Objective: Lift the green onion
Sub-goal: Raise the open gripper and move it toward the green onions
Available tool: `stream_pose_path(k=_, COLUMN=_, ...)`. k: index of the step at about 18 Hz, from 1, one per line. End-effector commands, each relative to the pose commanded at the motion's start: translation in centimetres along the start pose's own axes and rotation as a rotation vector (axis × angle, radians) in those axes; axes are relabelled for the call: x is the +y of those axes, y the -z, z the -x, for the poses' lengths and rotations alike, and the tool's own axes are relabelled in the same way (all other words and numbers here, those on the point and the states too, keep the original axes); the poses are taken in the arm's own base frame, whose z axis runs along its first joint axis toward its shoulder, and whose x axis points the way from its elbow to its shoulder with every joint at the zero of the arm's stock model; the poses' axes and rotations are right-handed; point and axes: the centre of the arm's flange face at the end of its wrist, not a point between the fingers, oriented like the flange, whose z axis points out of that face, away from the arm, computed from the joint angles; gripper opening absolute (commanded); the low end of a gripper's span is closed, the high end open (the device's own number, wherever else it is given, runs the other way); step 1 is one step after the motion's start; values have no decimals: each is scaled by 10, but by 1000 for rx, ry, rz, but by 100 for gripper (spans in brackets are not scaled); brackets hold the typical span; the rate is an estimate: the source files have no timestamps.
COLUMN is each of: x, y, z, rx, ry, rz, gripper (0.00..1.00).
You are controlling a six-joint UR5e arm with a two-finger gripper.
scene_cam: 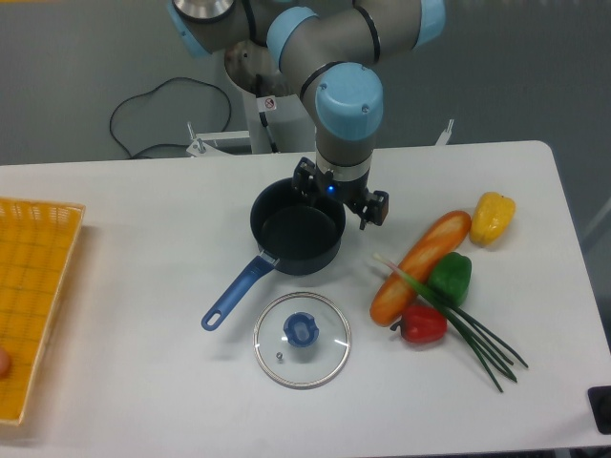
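A white table (143, 248) stands before a grey wall, a black cable (143, 105) trailing behind. The green onion (456, 318) lies near the right edge (across the bread loaf (420, 265)). The gripper (368, 212) hangs beside the pot (297, 226); it is open.

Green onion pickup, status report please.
Hand hangs by the pot rim, holding nothing; it is open. Green onion untouched on the table, lying across the bread loaf, between the green pepper and red pepper.
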Motion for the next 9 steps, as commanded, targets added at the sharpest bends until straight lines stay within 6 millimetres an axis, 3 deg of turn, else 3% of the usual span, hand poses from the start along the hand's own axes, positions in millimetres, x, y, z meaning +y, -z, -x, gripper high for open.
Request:
stream_pose_path(k=4, x=-6, y=4, z=11, rx=-5, ry=105, rz=-6, gripper=100)
stream_pose_path(k=9, x=-6, y=-9, z=27, rx=-11, ry=269, rz=-14, gripper=100)
